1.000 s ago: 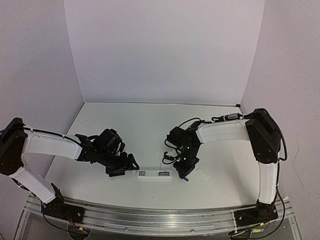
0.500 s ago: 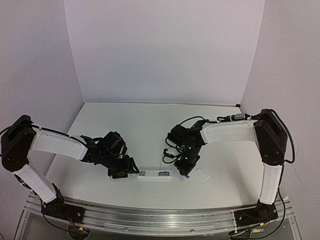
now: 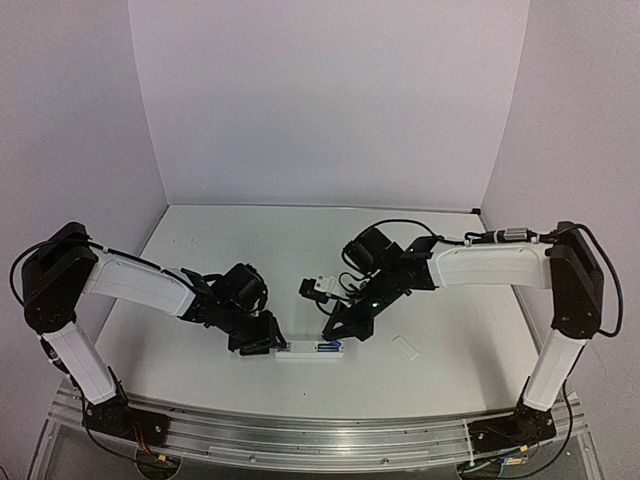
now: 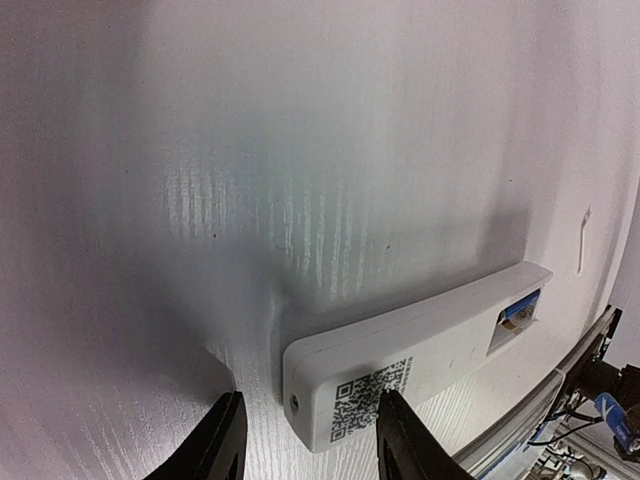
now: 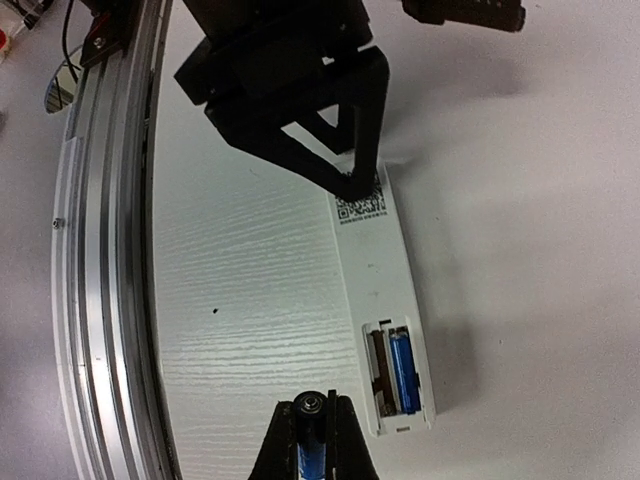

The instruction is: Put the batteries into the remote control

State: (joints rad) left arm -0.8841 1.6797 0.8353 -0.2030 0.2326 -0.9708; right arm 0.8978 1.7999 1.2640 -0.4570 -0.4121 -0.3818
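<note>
The white remote control [image 3: 310, 349] lies back up near the front edge, QR label at its left end, open battery bay at its right end. One blue battery [image 5: 403, 372] sits in the bay; the slot beside it [image 5: 378, 372] is empty. My right gripper [image 5: 312, 435] is shut on the second blue battery [image 5: 312, 450], held end-on above the table just in front of the bay. In the top view it [image 3: 340, 325] hovers over the remote's right end. My left gripper [image 4: 310, 445] is open, its fingertips [image 4: 405, 440] straddling the remote's [image 4: 420, 350] left end.
The small flat white cover piece [image 3: 405, 348] lies on the table right of the remote. The aluminium rail [image 5: 100, 250] runs along the table's near edge close to the remote. White walls enclose the back and sides.
My right gripper has lifted and swung left from beside the cover piece to the remote's right end, still holding the battery. My left gripper has moved right up to the remote's left end.
</note>
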